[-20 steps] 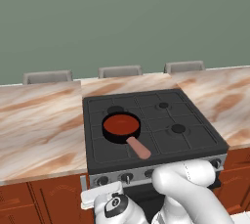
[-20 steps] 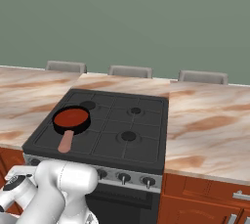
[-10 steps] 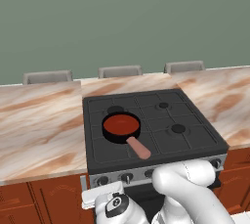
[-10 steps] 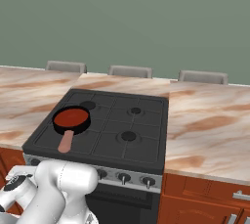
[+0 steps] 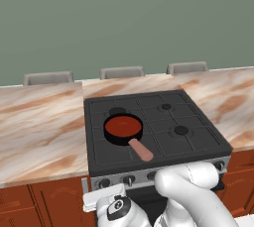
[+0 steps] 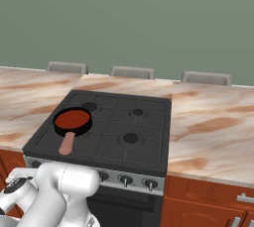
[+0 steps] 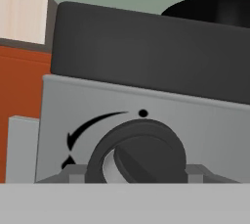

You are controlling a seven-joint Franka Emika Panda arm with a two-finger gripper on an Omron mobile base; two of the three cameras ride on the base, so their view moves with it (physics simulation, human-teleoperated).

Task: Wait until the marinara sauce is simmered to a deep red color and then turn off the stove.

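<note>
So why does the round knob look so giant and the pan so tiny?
In the hand view the camera sits right up against the round dark stove knob, so it looks huge; in the left base view the small black pan of red sauce is farther off; both are sharp, no glare.

**Finishes at the cooktop**

The stove (image 5: pixel 154 132) top is matt black; its front panel (image 7: pixel 205 135) looks like smooth brushed silver metal, with a matt dark knob (image 7: pixel 139 152). The sauce (image 5: pixel 122 126) lies smooth and flat. The counter (image 5: pixel 39 122) looks like polished marbled stone, the cabinets (image 6: pixel 208 206) like reddish wood.
</note>
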